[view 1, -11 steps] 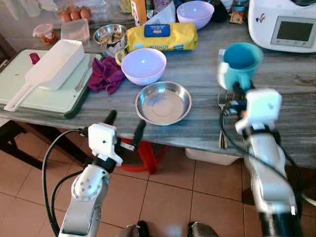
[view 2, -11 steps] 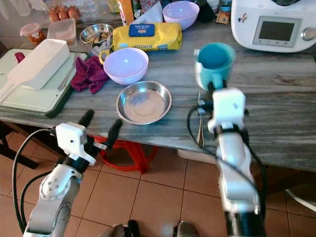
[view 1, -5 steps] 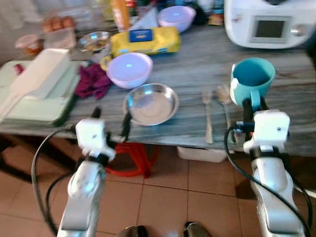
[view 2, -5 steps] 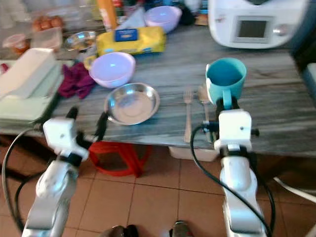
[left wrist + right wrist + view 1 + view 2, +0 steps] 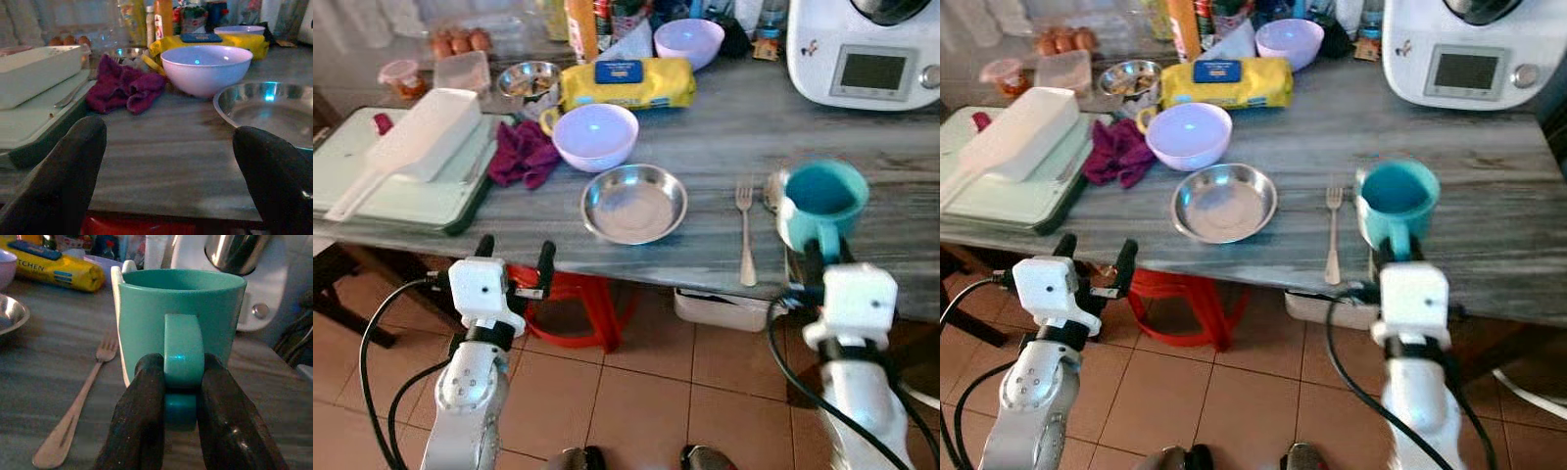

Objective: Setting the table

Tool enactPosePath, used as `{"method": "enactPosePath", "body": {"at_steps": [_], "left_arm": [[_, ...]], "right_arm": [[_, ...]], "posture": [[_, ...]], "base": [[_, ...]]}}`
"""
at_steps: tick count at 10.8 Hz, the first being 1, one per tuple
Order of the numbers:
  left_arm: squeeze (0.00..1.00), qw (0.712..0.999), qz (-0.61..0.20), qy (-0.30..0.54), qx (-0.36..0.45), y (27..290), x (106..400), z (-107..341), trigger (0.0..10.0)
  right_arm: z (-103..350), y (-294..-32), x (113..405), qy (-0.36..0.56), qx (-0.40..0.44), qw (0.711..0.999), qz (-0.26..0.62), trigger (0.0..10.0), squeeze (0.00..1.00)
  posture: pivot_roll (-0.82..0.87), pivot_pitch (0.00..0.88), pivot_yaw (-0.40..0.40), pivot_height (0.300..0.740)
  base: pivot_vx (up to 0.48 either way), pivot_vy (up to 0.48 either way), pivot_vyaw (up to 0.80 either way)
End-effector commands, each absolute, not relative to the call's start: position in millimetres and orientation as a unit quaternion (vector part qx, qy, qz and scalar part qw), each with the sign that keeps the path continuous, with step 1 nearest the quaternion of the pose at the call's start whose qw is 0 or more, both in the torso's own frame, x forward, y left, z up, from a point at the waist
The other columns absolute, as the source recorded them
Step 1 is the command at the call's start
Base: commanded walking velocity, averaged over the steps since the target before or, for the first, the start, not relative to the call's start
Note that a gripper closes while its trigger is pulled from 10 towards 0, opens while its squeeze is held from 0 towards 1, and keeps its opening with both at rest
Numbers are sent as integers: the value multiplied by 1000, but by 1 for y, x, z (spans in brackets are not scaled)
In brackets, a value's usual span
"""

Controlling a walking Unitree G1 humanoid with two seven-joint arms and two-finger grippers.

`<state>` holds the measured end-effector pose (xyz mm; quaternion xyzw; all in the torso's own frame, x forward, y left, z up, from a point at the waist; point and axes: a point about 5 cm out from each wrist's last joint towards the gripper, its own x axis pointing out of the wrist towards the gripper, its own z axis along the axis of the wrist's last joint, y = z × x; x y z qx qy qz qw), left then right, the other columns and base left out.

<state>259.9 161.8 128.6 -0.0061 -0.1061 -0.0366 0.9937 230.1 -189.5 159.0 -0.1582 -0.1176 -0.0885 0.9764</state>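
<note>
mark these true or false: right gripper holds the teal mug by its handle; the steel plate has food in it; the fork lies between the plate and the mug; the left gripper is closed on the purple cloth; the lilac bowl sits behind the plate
1. The right gripper holds the teal mug by its handle. True.
2. The steel plate has food in it. False: it is empty.
3. The fork lies between the plate and the mug. True.
4. The left gripper is closed on the purple cloth. False: its fingers are open, at the table's near edge, and the cloth lies untouched farther back.
5. The lilac bowl sits behind the plate. True.
</note>
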Motion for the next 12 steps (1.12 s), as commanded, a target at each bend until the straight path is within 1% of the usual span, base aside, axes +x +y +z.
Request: {"method": "enactPosePath", "body": {"at_steps": [1,2,3,7,9,10,12], "left_arm": [[0,994,-36,-107,-4,163,261,128,10000],[0,992,-60,-113,-11,158,263,129,10000],[0,991,-65,-115,-16,156,264,130,10000],[0,989,-78,-120,-22,152,263,128,10000],[0,989,-82,-119,-21,151,262,128,10000],[0,989,-83,-119,-21,151,261,128,10000],[0,989,-80,-121,-21,152,261,129,10000]], "right_arm": [[171,-186,228,-144,-163,972,-86,10000,0],[173,-184,230,-148,-163,972,-83,10000,0],[175,-183,232,-149,-162,972,-81,10000,0],[175,-180,235,-150,-164,973,-68,10000,0],[174,-179,235,-149,-163,973,-65,10000,0],[174,-178,235,-148,-163,973,-65,10000,0],[175,-176,237,-154,-165,972,-61,10000,0]], "posture": [[-149,164,98,740],[-153,160,98,740],[-153,158,96,740],[-147,156,85,740],[-145,161,85,740],[-144,161,87,740],[-138,159,90,740]], "base": [[0,0,0],[0,0,0],[0,0,-800],[305,0,-800],[338,0,-494],[352,0,-406],[298,0,0]]}}
